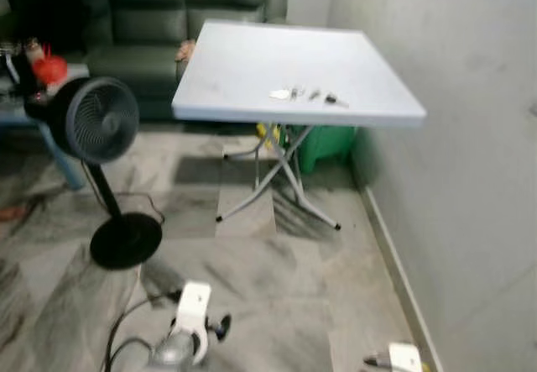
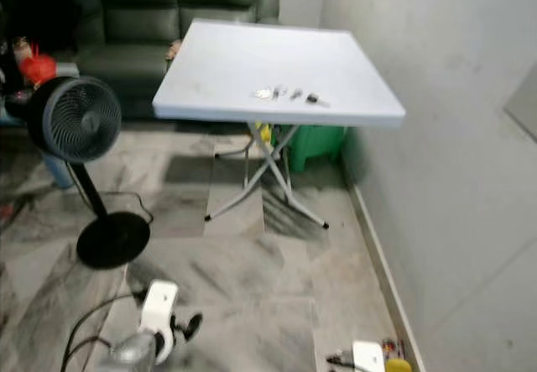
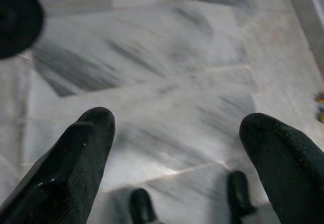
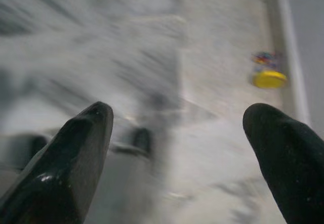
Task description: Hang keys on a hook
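A small bunch of keys [image 1: 306, 95] lies near the front edge of a white folding table [image 1: 243, 61], which stands ahead of me against the right wall. Both arms hang low over the marble floor, well short of the table. In its wrist view my left gripper [image 3: 177, 133] is open, its black fingers [image 3: 76, 158] spread wide with only floor between them. My right gripper [image 4: 177, 118] is open too and holds nothing. The left arm's white wrist block [image 1: 195, 305] sits at the bottom of the left eye view.
A black pedestal fan [image 1: 101, 120] with its round base [image 1: 126, 239] and cable stands on the floor to the left. A dark green sofa [image 1: 168, 19] is behind the table, a green bin [image 1: 327, 145] beneath it. A small yellow object [image 4: 269, 78] lies by the right wall [image 1: 470, 179].
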{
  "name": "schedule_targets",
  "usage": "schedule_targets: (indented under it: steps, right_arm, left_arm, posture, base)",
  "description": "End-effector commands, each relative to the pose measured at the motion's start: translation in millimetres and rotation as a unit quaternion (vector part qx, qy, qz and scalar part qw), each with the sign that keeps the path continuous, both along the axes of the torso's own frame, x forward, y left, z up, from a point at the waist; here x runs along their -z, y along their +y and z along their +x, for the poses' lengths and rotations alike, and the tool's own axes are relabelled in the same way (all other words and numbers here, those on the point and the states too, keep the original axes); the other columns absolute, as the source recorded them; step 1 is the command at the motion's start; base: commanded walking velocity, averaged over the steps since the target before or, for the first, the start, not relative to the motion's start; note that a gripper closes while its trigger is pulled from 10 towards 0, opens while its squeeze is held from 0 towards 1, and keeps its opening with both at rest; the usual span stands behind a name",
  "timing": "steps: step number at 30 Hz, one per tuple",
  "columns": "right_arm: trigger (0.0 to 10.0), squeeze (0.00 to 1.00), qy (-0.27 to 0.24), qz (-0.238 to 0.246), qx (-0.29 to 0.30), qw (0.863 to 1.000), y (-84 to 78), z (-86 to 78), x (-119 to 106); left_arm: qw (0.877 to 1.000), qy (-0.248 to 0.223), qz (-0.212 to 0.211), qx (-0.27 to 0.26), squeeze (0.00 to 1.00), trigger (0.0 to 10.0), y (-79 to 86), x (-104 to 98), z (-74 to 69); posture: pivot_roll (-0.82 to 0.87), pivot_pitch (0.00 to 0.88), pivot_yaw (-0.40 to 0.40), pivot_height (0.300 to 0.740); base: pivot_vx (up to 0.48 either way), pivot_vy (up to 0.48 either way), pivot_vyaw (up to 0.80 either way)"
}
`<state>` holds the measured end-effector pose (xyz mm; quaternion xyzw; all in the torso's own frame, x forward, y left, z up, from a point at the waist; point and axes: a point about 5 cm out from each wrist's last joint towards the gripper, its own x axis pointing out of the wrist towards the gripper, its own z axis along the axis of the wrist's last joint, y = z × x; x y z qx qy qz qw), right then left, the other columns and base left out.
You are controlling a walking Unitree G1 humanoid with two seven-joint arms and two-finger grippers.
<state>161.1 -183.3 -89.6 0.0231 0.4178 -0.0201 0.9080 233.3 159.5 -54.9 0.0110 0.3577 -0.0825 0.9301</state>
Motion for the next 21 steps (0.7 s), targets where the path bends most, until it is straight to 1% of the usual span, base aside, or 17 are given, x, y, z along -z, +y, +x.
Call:
schedule_targets:
  steps: [1, 2, 3, 5, 6, 8, 9, 11, 12, 13, 14, 17, 18, 19, 20, 21]
  right_arm:
    - [10.0, 0.0, -0.027, -0.01, 0.019, 0.999, -13.3, 9.2, -7]
    - [10.0, 0.0, -0.03, -0.01, 0.021, 0.999, -13.8, 10.6, -8]
    - [10.0, 0.0, -0.048, -0.009, 0.025, 0.999, -15.2, 17.8, -12]
    - [10.0, 0.0, -0.069, -0.012, 0.022, 0.997, -16.0, 26.5, -17]
    - [10.0, 0.0, -0.093, -0.016, 0.015, 0.995, -16.1, 36.0, -23]
    - [10.0, 0.0, -0.12, -0.02, 0.008, 0.993, -16.3, 47.5, -31]
    - [10.0, 0.0, -0.121, -0.021, 0.008, 0.992, -16.4, 48.2, -32]
    - [10.0, 0.0, -0.136, -0.022, 0.007, 0.99, -17.4, 54.3, -36]
    - [10.0, 0.0, -0.159, -0.024, -0.001, 0.987, -18.1, 63.3, -44]
    - [10.0, 0.0, -0.173, -0.025, -0.002, 0.985, -19.1, 68.4, -48]
    - [10.0, 0.0, -0.199, -0.027, -0.003, 0.98, -20.6, 77.2, -56]
    - [10.0, 0.0, -0.229, -0.03, -0.009, 0.973, -20.9, 86.1, -66]
    - [10.0, 0.0, -0.253, -0.03, -0.012, 0.967, -21.0, 92.6, -73]
    - [10.0, 0.0, -0.253, -0.03, -0.012, 0.967, -21.0, 92.6, -73]
    - [10.0, 0.0, -0.277, -0.029, -0.015, 0.96, -20.6, 97.9, -81]
    - [10.0, 0.0, -0.285, -0.03, -0.015, 0.958, -20.6, 99.5, -83]
  left_arm:
    - [0.999, -0.038, -0.02, 0.012, 0.0, 10.0, -15.7, -12, 17.0]
    - [0.999, -0.042, -0.021, 0.012, 0.0, 10.0, -16.4, -14, 18.7]
    - [0.998, -0.058, -0.033, 0.01, 0.0, 10.0, -19.3, -20, 26.1]
    - [0.996, -0.074, -0.046, 0.006, 0.0, 10.0, -22.1, -27, 33.9]
    - [0.994, -0.09, -0.056, 0.005, 0.0, 10.0, -24.7, -34, 42.0]
    - [0.992, -0.112, -0.06, 0.004, 0.0, 10.0, -27.3, -44, 52.6]
    - [0.992, -0.113, -0.059, 0.003, 0.0, 10.0, -27.3, -44, 53.4]
    - [0.99, -0.121, -0.073, -0.002, 0.0, 10.0, -28.4, -50, 59.2]
    - [0.987, -0.143, -0.079, 0.002, 0.0, 10.0, -30.3, -60, 68.1]
    - [0.984, -0.159, -0.076, 0.005, 0.0, 10.0, -30.9, -66, 72.9]
    - [0.98, -0.186, -0.074, 0.004, 0.0, 10.0, -30.7, -76, 81.0]
    - [0.975, -0.212, -0.071, 0.004, 0.0, 10.0, -29.5, -87, 88.6]
    - [0.971, -0.228, -0.07, 0.002, 0.0, 10.0, -28.4, -94, 93.8]
    - [0.971, -0.228, -0.07, 0.002, 0.0, 10.0, -28.4, -94, 93.8]
    - [0.966, -0.245, -0.079, 0.006, 0.0, 10.0, -27.2, -101, 98.0]
    - [0.964, -0.252, -0.08, 0.01, 0.0, 10.0, -26.7, -104, 99.2]
  posture:
    - [-0.09, 0.0, -0.047, 0.74]
    - [-0.09, 0.0, -0.047, 0.74]
    - [-0.09, 0.0, -0.041, 0.74]
    - [-0.09, 0.0, -0.041, 0.74]
    - [-0.1, 0.0, -0.04, 0.74]
    - [-0.1, 0.0, -0.04, 0.74]
    - [-0.1, 0.0, -0.04, 0.74]
    - [-0.1, 0.0, -0.04, 0.74]
    - [-0.1, 0.0, -0.036, 0.74]
    - [-0.1, 0.0, -0.036, 0.74]
    - [-0.1, 0.0, -0.036, 0.74]
    - [-0.11, 0.0, -0.034, 0.74]
    - [-0.11, 0.0, -0.034, 0.74]
    - [-0.11, 0.0, -0.034, 0.74]
    - [-0.11, 0.0, -0.032, 0.74]
    - [-0.11, 0.0, -0.032, 0.74]
  base:
    - [0.0, 0.0, 0.0]
    - [0.0, 0.0, 0.0]
    - [0.0, 0.0, 0.0]
    - [0.0, 0.0, 0.0]
    - [0.0, 0.0, 0.0]
    - [0.0, 0.0, 0.0]
    - [0.0, 0.0, 0.0]
    - [0.0, 0.0, 0.0]
    - [0.0, 0.0, 0.0]
    - [0.0, 0.0, 0.0]
    - [0.0, 0.0, 0.0]
    - [0.0, 0.0, 0.0]
    - [0.0, 0.0, 0.0]
    - [0.0, 0.0, 0.0]
    - [0.0, 0.0, 0.0]
    - [0.0, 0.0, 0.0]
